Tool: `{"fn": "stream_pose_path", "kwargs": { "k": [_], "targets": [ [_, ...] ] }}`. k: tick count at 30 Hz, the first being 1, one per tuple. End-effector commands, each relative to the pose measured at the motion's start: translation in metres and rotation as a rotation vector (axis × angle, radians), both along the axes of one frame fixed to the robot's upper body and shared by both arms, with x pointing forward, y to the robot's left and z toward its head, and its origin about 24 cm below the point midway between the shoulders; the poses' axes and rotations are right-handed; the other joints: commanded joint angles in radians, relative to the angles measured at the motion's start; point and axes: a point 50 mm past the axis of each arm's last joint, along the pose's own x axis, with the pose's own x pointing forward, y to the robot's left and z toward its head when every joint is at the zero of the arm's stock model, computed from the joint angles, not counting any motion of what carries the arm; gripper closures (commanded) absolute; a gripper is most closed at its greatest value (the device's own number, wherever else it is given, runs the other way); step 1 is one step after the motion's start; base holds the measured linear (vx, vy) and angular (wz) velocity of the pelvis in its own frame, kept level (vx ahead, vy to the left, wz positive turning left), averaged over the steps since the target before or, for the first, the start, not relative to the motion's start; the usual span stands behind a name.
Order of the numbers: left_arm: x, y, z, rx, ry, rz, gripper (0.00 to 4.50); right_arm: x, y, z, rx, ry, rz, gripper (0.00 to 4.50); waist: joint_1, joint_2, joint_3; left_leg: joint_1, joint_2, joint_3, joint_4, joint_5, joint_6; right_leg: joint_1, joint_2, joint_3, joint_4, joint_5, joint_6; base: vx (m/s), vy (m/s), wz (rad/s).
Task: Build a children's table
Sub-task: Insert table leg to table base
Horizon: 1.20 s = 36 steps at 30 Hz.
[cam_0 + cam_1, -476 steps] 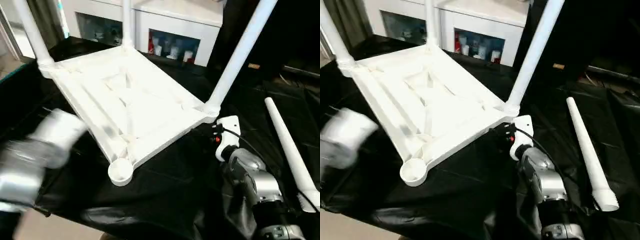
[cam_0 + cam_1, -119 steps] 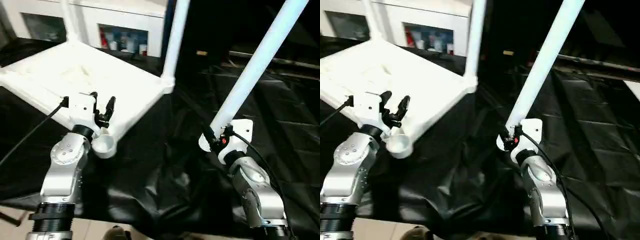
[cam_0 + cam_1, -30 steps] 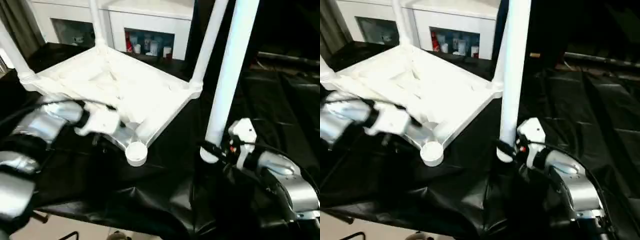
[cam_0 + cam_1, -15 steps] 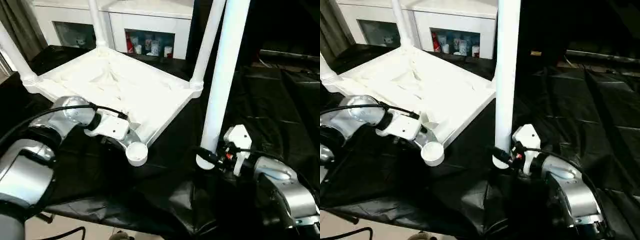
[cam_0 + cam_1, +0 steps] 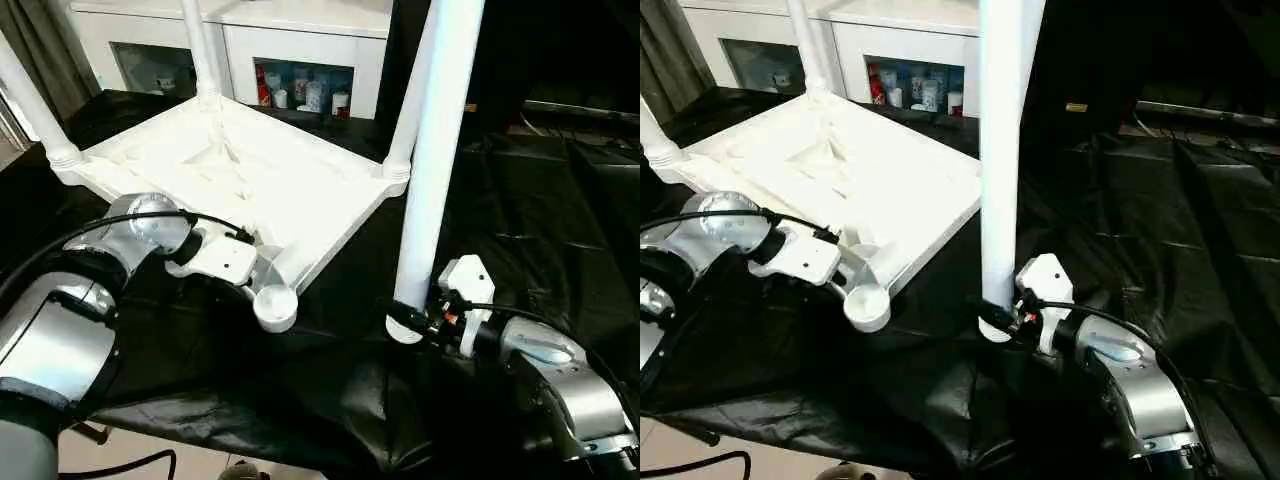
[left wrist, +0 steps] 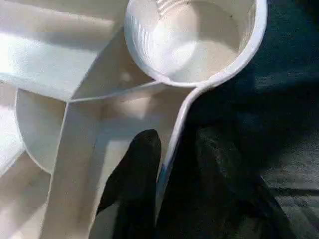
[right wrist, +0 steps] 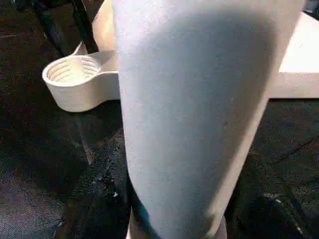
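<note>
The children's table tabletop lies upside down on the black cloth, ribs up. Three white legs stand in its corner sockets. The near corner socket is empty. My left gripper straddles the tabletop's rim just behind that socket, one black finger inside the rim and the other outside, closing on it. My right gripper is shut on the thick lower end of the fourth leg, which stands nearly upright. Its foot hangs just above the cloth, a short way right of the empty socket.
A black cloth covers the work table, bunched into folds near the front edge. A white cabinet with small items stands behind the table. Bare floor shows below the front edge at the lower left.
My left arm swung in and settled at the rim by the empty socket, and its fingers have narrowed around the rim. The right gripper with the leg has moved across and up a little, bringing the leg nearly upright.
</note>
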Motion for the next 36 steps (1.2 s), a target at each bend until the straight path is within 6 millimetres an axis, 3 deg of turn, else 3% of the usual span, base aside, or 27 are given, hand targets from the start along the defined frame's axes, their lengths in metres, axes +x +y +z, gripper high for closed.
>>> {"fn": "stream_pose_path", "kwargs": {
  "k": [1,9,12,14,15,18,24,27,29,32,34,35,36],
  "targets": [
    [-0.001,0.004,0.0,0.04,0.044,0.015,3.41,0.002,0.0,0.007,-0.001,-0.041,0.01,2.59,0.006,0.009,-0.069,0.001,0.041,-0.005,-0.064,-0.09,0.009,0.066,-0.101,0.047,-0.062,0.143,-0.272,0.0,0.0,0.0],
    [-0.001,0.008,-0.012,0.1,0.101,0.142,3.99,0.007,-0.002,0.005,-0.022,-0.048,-0.02,2.59,0.004,0.005,-0.065,0.002,0.044,-0.006,-0.067,-0.101,0.012,0.064,-0.104,0.046,-0.066,0.102,-0.276,0.0,0.0,0.0],
    [-0.002,0.007,-0.018,0.076,0.113,0.167,4.19,0.009,-0.002,0.004,-0.026,-0.046,-0.04,2.59,0.002,-0.002,-0.059,0.001,0.039,-0.003,-0.069,-0.127,0.009,0.063,-0.104,0.047,-0.079,-0.014,-0.256,0.0,0.0,0.0],
    [-0.004,0.0,-0.024,-0.02,0.142,0.23,4.22,0.011,-0.003,0.004,-0.019,-0.041,-0.067,2.59,-0.001,-0.007,-0.057,0.003,0.041,-0.002,-0.07,-0.138,0.01,0.06,-0.106,0.049,-0.085,-0.091,-0.248,0.0,0.0,0.0],
    [-0.004,-0.004,-0.027,-0.061,0.156,0.261,4.25,0.013,-0.004,0.004,-0.013,-0.039,-0.083,2.59,0.0,-0.004,-0.056,0.003,0.041,-0.003,-0.07,-0.138,0.009,0.059,-0.107,0.048,-0.085,-0.103,-0.247,0.0,0.0,0.0],
    [-0.008,-0.016,-0.038,-0.163,0.224,0.376,4.27,0.021,-0.006,0.005,0.005,-0.039,-0.146,2.59,-0.004,-0.011,-0.061,0.002,0.042,0.001,-0.069,-0.115,0.027,0.057,-0.107,0.046,-0.081,-0.092,-0.254,0.0,0.0,0.0],
    [-0.014,-0.033,-0.053,-0.262,0.213,0.491,4.31,0.031,-0.008,0.007,0.023,-0.038,-0.234,2.59,-0.009,-0.013,-0.063,-0.002,0.04,0.004,-0.068,-0.093,0.052,0.055,-0.104,0.043,-0.081,-0.052,-0.249,0.0,0.0,0.0],
    [-0.021,-0.049,-0.056,-0.361,0.171,0.479,4.38,0.037,-0.009,0.008,0.037,-0.034,-0.282,2.59,-0.013,-0.021,-0.061,-0.002,0.041,0.004,-0.069,-0.116,0.048,0.053,-0.106,0.041,-0.087,-0.12,-0.237,0.0,0.0,0.0],
    [-0.024,-0.052,-0.057,-0.372,0.148,0.47,4.43,0.039,-0.01,0.008,0.042,-0.031,-0.294,2.59,-0.011,-0.015,-0.062,0.0,0.044,0.004,-0.07,-0.119,0.049,0.048,-0.105,0.042,-0.089,-0.138,-0.224,0.0,0.0,0.0],
    [-0.033,-0.063,-0.061,-0.412,0.12,0.49,4.48,0.041,-0.011,0.009,0.053,-0.013,-0.326,2.59,-0.015,-0.024,-0.061,-0.001,0.045,0.005,-0.074,-0.121,0.051,0.048,-0.103,0.04,-0.086,-0.118,-0.215,0.0,0.0,0.0],
    [-0.034,-0.07,-0.059,-0.455,0.101,0.504,4.48,0.042,-0.013,0.01,0.058,-0.012,-0.337,2.59,-0.013,-0.025,-0.06,0.001,0.043,0.009,-0.072,-0.133,0.056,0.042,-0.103,0.041,-0.092,-0.153,-0.208,0.0,0.0,0.0],
    [-0.033,-0.074,-0.057,-0.479,0.083,0.507,4.48,0.043,-0.013,0.01,0.058,-0.009,-0.338,2.59,-0.013,-0.031,-0.06,0.002,0.044,0.01,-0.074,-0.135,0.056,0.043,-0.104,0.04,-0.093,-0.16,-0.205,0.0,0.0,0.0],
    [-0.033,-0.076,-0.056,-0.492,0.073,0.501,4.48,0.043,-0.013,0.01,0.059,-0.008,-0.339,2.59,-0.013,-0.029,-0.06,0.002,0.043,0.012,-0.073,-0.138,0.058,0.04,-0.102,0.04,-0.094,-0.167,-0.198,0.0,0.0,0.0]
  ]
}}
